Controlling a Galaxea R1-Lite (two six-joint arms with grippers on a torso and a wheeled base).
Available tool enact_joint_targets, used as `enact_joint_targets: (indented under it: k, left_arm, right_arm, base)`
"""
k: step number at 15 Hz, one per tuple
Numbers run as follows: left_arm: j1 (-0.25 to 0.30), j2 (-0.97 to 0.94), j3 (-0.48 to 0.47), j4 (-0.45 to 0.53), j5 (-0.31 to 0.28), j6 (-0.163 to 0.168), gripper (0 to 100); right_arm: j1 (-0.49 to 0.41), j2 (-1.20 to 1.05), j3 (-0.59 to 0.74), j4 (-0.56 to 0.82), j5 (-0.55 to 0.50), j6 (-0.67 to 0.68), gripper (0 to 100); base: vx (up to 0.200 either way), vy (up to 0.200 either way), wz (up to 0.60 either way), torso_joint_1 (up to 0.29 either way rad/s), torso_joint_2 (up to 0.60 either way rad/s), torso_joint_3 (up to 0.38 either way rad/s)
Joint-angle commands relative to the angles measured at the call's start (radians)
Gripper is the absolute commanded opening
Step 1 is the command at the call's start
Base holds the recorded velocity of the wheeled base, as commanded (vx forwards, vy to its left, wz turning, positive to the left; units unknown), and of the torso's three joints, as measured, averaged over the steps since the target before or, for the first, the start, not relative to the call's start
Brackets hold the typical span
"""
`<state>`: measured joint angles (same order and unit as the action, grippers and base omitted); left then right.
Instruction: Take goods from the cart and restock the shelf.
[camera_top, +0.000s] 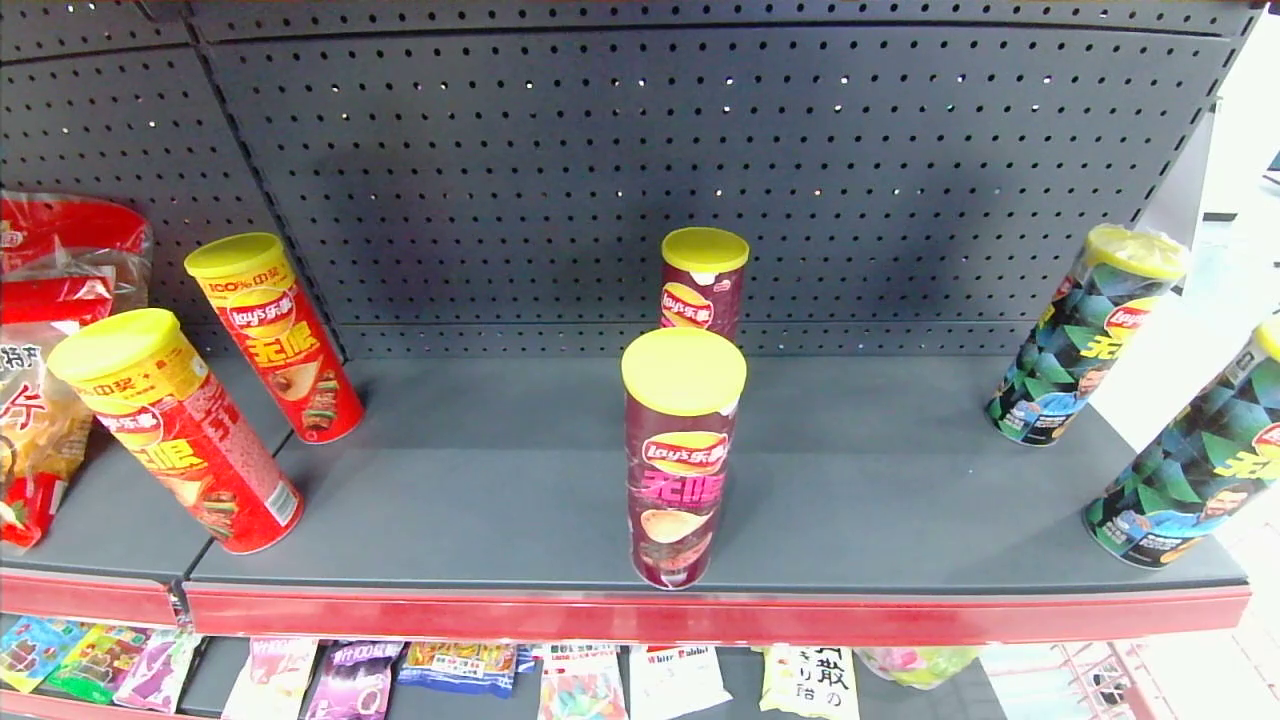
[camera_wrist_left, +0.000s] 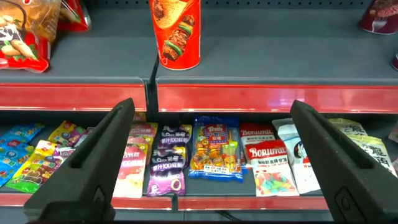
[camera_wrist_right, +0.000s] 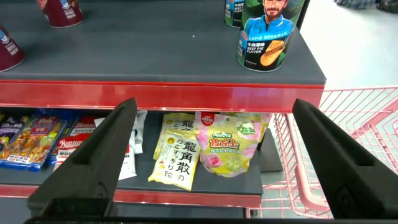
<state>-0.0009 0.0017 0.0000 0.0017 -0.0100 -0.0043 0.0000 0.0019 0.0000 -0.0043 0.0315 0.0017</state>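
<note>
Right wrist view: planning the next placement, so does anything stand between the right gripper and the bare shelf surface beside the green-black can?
Nothing visible does. The right gripper is open and empty facing the shelf, whose bare stretch lies straight ahead; the green-black can stands aside, near the shelf's end.

You had red snack bags (camera_top: 55, 290) piled at the far left, in front of the dark pegboard panel (camera_top: 700, 130). Lower down, flat candy packets (camera_top: 580, 680) lay in a row. A blue bag (camera_wrist_left: 214, 149) sat among purple and white ones, and a yellow packet (camera_wrist_right: 180, 149) lay just beside a green-and-pink packet (camera_wrist_right: 231, 144). Pale floor (camera_wrist_right: 348, 37) showed at the right.
</note>
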Motion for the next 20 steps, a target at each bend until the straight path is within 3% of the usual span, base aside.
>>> enact_joint_targets:
  k: [1,3,4,5,7,8,9,10,11,12,13,14,15,16,17,18,20]
  left_arm:
    - [-0.001,0.001,0.000,0.000,-0.001,0.000,100]
    - [-0.002,0.015,0.000,0.000,-0.004,0.006,100]
    - [-0.005,0.026,-0.002,0.000,-0.085,0.055,100]
    - [-0.005,0.026,-0.002,-0.003,-0.111,0.078,100]
    - [-0.005,0.026,-0.002,-0.005,-0.125,0.082,100]
    - [-0.005,0.038,-0.052,-0.025,-0.142,0.043,100]
    - [-0.028,0.190,-0.215,-0.054,-0.128,-0.057,100]
    - [-0.021,0.494,-0.402,-0.068,-0.061,-0.160,100]
    - [-0.036,0.610,-0.518,-0.092,-0.091,-0.148,100]
    - [-0.079,0.675,-0.548,-0.091,-0.179,-0.145,100]
    - [-0.143,0.721,-0.534,-0.086,-0.274,-0.120,100]
    - [-0.214,0.774,-0.506,-0.065,-0.298,-0.082,100]
    - [-0.274,0.833,-0.479,-0.054,-0.294,-0.042,100]
    - [-0.358,0.890,-0.466,-0.052,-0.260,-0.022,100]
    - [-0.409,0.913,-0.466,-0.051,-0.223,-0.023,100]
    - [-0.510,0.986,-0.457,-0.051,-0.142,-0.023,100]
    - [-0.548,1.086,-0.460,-0.052,-0.110,-0.023,100]
  right_arm:
    - [0.000,0.000,0.000,0.000,0.001,0.000,100]
    - [0.000,0.000,0.000,0.000,0.001,0.000,100]
    - [0.000,0.000,0.000,0.000,0.001,0.000,100]
    - [0.000,0.000,0.000,0.000,0.001,0.000,100]
    - [0.000,0.000,0.000,0.000,0.001,0.000,100]
    - [0.000,0.000,0.000,0.000,0.001,0.000,100]
    - [0.000,0.000,0.000,0.000,0.001,0.000,100]
    - [0.000,0.000,0.000,0.000,0.001,0.000,100]
    - [0.000,0.000,0.000,0.000,0.001,0.000,100]
    - [0.000,0.000,0.000,0.000,0.001,0.000,100]
    - [0.000,0.000,0.000,0.000,0.001,0.000,100]
    - [0.000,0.000,0.000,0.000,0.001,0.000,100]
    - [0.000,0.000,0.000,0.000,0.001,0.000,100]
    - [0.000,0.000,0.000,0.000,0.001,0.000,100]
    - [0.000,0.000,0.000,0.000,0.001,0.000,100]
    - [0.000,0.000,0.000,0.000,0.001,0.000,100]
    - [0.000,0.000,0.000,0.000,0.001,0.000,100]
  base:
    - [0.000,0.000,0.00,0.000,0.00,0.000]
    - [0.000,0.000,0.00,0.000,0.00,0.000]
    - [0.000,0.000,0.00,0.000,0.00,0.000]
    - [0.000,0.000,0.00,0.000,0.00,0.000]
    - [0.000,0.000,0.00,0.000,0.00,0.000]
    - [0.000,0.000,0.00,0.000,0.00,0.000]
    - [0.000,0.000,0.00,0.000,0.00,0.000]
    - [0.000,0.000,0.00,0.000,0.00,0.000]
    - [0.000,0.000,0.00,0.000,0.00,0.000]
    - [0.000,0.000,0.00,0.000,0.00,0.000]
    - [0.000,0.000,0.00,0.000,0.00,0.000]
    - [0.000,0.000,0.00,0.000,0.00,0.000]
    - [0.000,0.000,0.00,0.000,0.00,0.000]
    - [0.000,0.000,0.00,0.000,0.00,0.000]
    - [0.000,0.000,0.00,0.000,0.00,0.000]
    - [0.000,0.000,0.00,0.000,0.00,0.000]
    - [0.000,0.000,0.00,0.000,0.00,0.000]
